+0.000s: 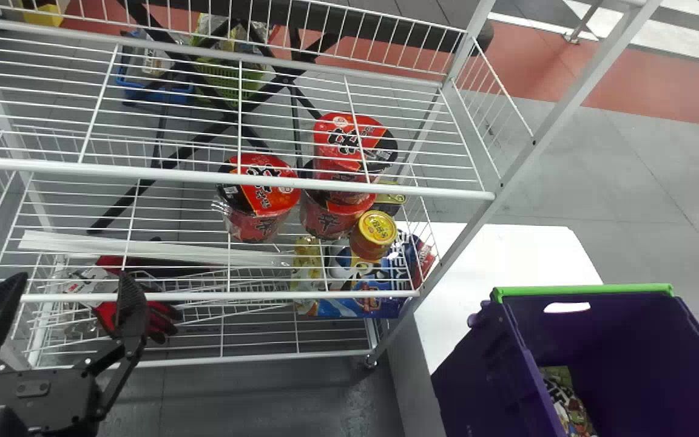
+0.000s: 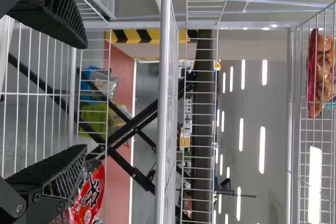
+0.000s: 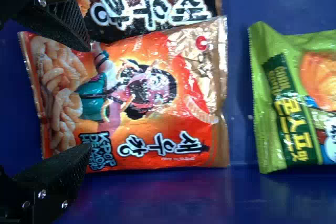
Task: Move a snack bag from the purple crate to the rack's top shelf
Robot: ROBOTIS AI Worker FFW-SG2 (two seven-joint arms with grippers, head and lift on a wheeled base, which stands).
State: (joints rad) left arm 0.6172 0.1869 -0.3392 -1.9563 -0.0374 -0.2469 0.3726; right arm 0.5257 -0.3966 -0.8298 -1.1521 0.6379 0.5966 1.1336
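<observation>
Inside purple crate (image 1: 483, 376) | orange snack bag (image 3: 142, 98) just ahead of R end effector (image 3: 87, 98) | fingers apart | contact unclr

- head: high, forward-down over rack (image 1: 228, 178), purple crate (image 1: 483, 376)
- left wrist: roughly level, close, through rack
- right wrist: close, into crate
- head/left share rack; head/right, crate interior
</observation>
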